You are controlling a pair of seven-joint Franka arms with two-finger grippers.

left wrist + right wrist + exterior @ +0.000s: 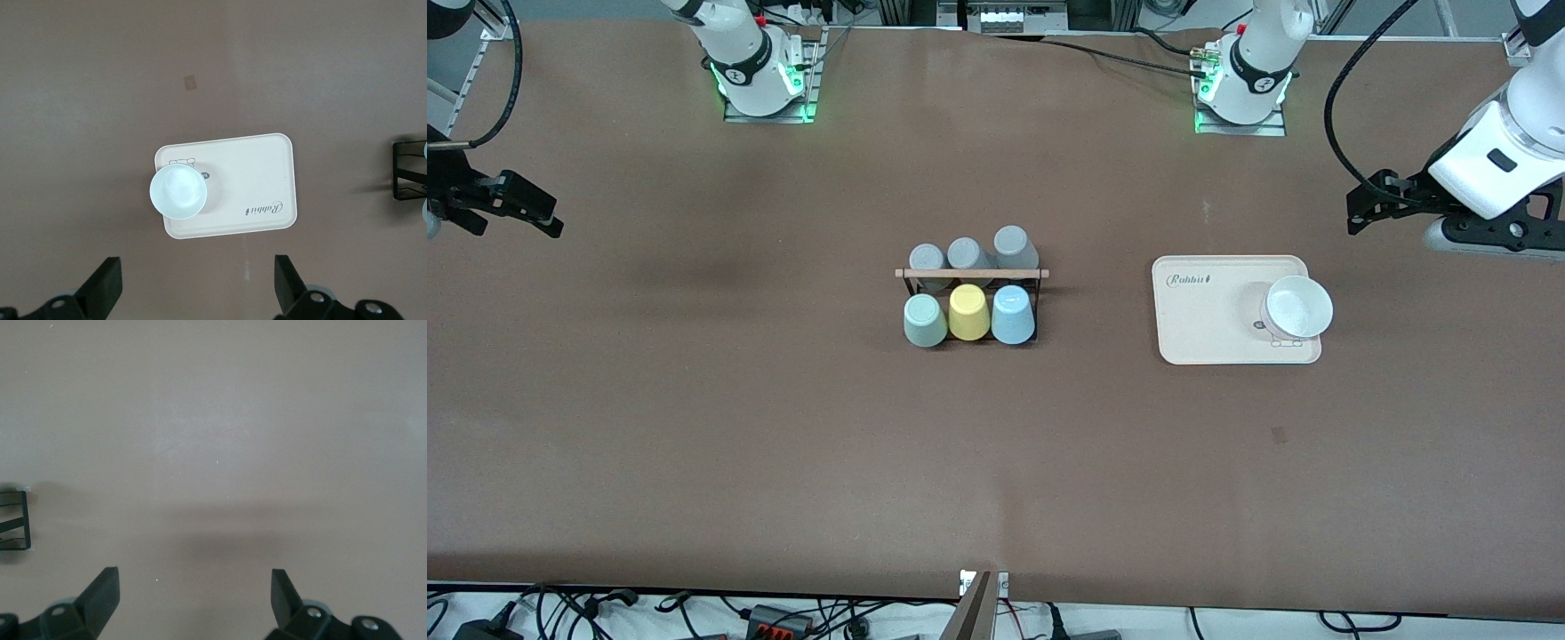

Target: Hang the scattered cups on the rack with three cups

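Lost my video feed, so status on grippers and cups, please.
Left gripper open over table by the tray; right gripper open over bare table. Blue cup and green cup on rack. Nothing obstructing.

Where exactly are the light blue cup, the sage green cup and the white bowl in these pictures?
light blue cup point(1013, 315), front view, on its upturned side wall.
sage green cup point(925, 321), front view, on its side wall.
white bowl point(177, 192), left wrist view, on the middle of its inside.
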